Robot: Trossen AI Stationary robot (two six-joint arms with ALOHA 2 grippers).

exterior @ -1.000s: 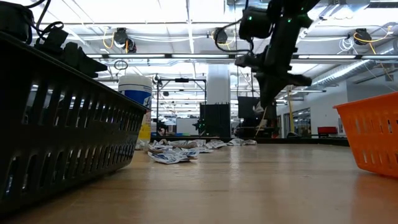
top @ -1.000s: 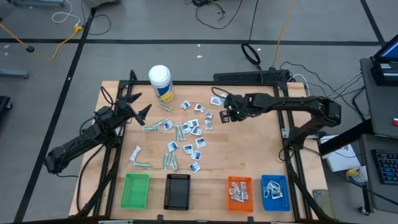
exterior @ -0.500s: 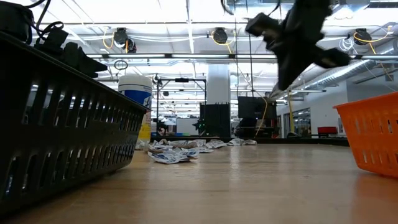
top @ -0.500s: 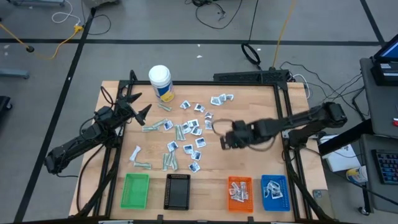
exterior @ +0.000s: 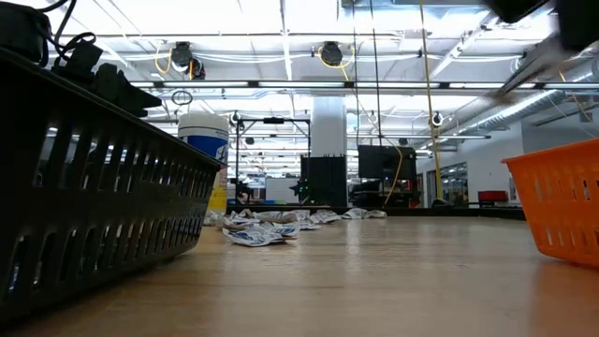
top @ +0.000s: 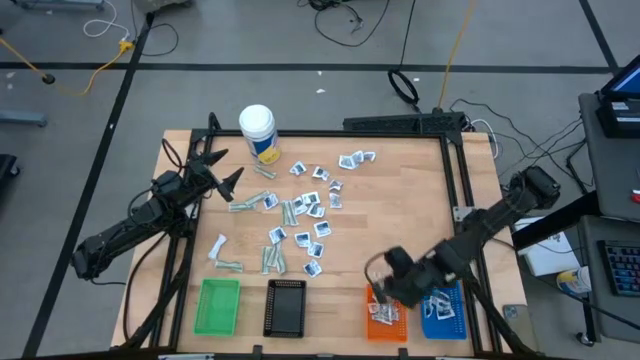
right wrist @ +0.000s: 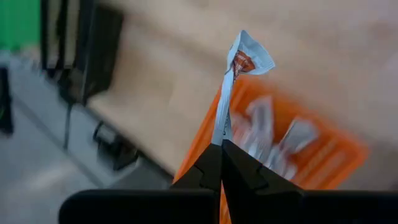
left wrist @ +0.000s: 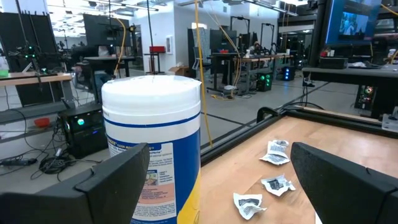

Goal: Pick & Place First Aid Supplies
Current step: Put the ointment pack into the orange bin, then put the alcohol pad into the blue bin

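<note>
My right gripper (right wrist: 222, 144) hangs over the orange tray (top: 386, 308) near the table's front edge, shut on a small white sachet with red print (right wrist: 244, 57). Many more sachets and pale wrapped strips (top: 305, 215) lie loose on the middle of the table. Several sachets lie in the orange tray (right wrist: 273, 146) and in the blue tray (top: 442, 308). My left gripper (top: 228, 168) waits open and level at the far left, beside the white bottle (left wrist: 152, 143), touching nothing. My right gripper pinches one end of the sachet (right wrist: 221, 132) between its two fingertips, only at their free ends. The fingers slant down toward the table's near edge. The sachet sticks out beyond the tips, seen edge-on and crumpled at its free end, lifted clear above the orange tray.
A green tray (top: 219, 305) and a black tray (top: 287, 307) stand along the front edge, left of the orange one. The white bottle with a yellow label (top: 258, 132) stands at the far left. Bare wood lies between the sachet pile and the trays.
My right gripper has swung from the table's far middle toward the near edge and now hangs over the orange tray. It has rolled and tipped as it went. It stayed shut, carrying the sachet clear of the table.
</note>
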